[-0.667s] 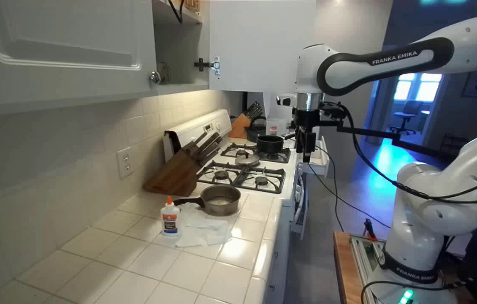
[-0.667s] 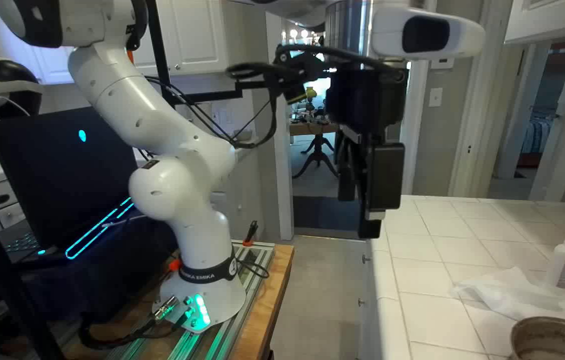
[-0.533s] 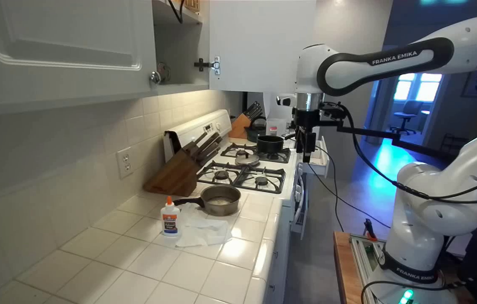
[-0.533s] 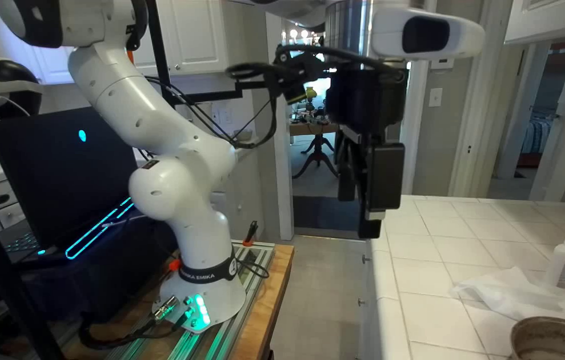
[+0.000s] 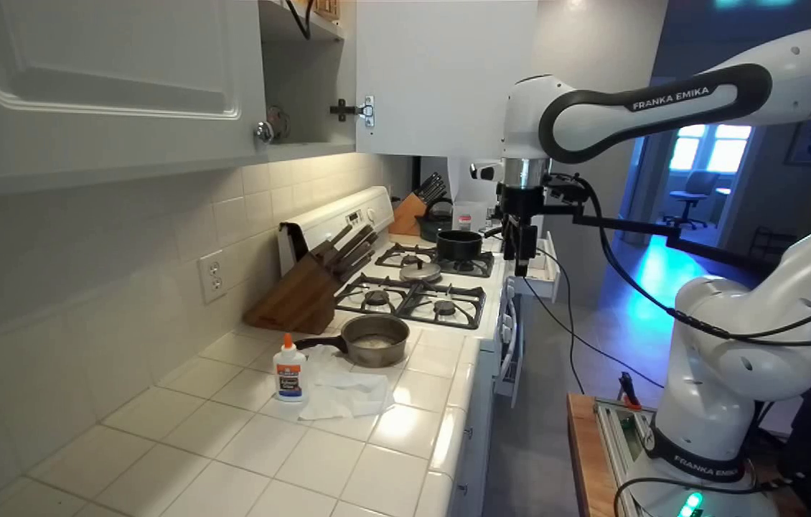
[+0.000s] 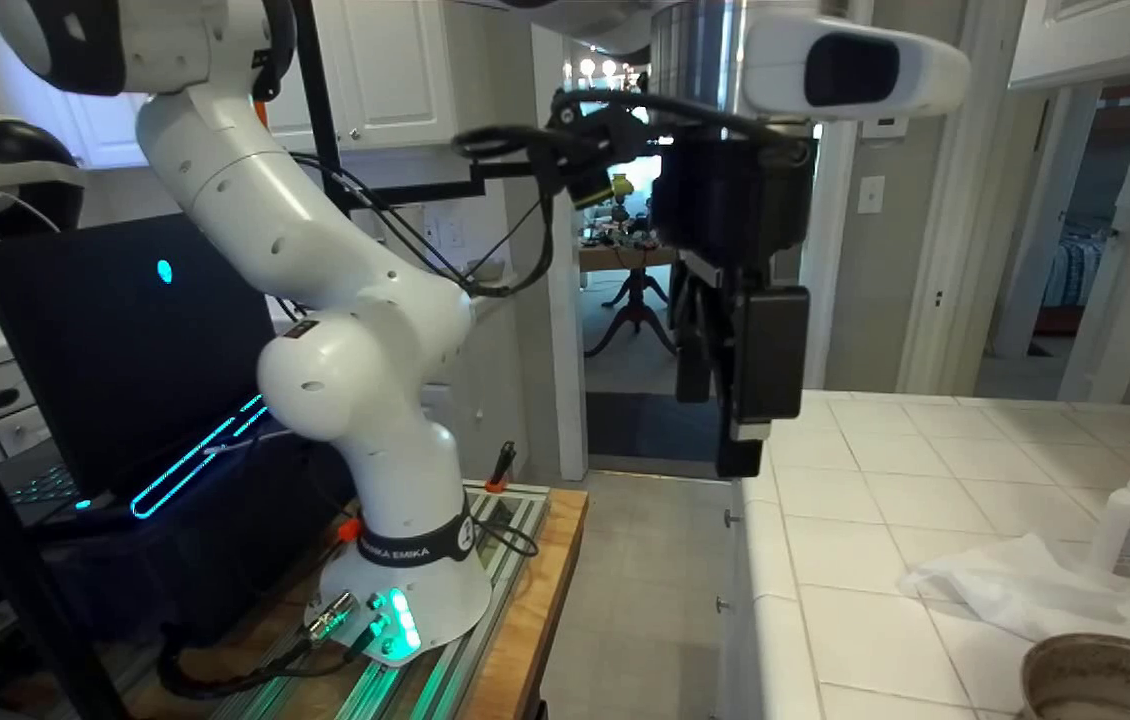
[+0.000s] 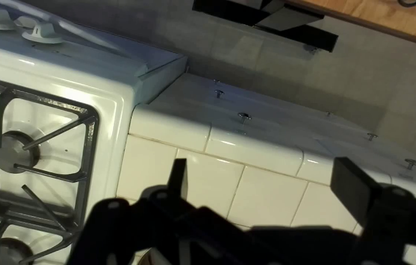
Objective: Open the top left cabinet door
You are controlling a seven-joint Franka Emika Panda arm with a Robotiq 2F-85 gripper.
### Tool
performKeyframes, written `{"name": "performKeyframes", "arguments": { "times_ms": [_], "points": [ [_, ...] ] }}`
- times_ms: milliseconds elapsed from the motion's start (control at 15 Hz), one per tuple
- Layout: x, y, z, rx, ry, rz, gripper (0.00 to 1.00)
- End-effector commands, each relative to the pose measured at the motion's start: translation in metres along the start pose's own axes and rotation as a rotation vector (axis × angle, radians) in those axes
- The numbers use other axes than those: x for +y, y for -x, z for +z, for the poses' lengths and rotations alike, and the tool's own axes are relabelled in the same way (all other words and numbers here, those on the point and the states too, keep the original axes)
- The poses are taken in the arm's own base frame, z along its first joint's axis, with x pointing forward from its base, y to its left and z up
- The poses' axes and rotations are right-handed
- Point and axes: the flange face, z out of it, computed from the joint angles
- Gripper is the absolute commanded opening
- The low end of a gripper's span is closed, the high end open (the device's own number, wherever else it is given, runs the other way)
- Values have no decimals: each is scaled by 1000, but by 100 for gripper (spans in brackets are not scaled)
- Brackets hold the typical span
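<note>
The top left cabinet door [image 5: 118,143] is the large white panelled door at the upper left of an exterior view. It looks shut. Its round silver knob [image 5: 263,132] is at the lower right corner. The door is out of the wrist view. My gripper [image 5: 520,255] points down in front of the stove, lower than the door and well to the right of the knob in that view. It also shows in an exterior view [image 6: 737,400]. In the wrist view the gripper [image 7: 260,163] has its fingers wide apart with nothing between them.
A neighbouring cabinet door [image 5: 445,72] stands open beyond the knob. The counter [image 5: 291,459] holds a glue bottle [image 5: 289,370], a paper towel [image 5: 348,395], a saucepan [image 5: 375,343] and a knife block [image 5: 298,294]. The stove [image 5: 481,334] has a black pot [image 5: 458,245].
</note>
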Motion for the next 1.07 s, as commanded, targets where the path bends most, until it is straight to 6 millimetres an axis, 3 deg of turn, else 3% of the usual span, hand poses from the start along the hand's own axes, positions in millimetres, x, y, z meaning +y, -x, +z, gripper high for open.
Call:
{"name": "performKeyframes", "arguments": {
  "times_ms": [0, 533, 1000],
  "points": [
    [4, -11, -5, 21, 26, -23, 100],
    [-14, -84, -40, 199, 180, -294, 100],
    [-33, -118, -94, 370, 137, -642, 100]
  ]
}}
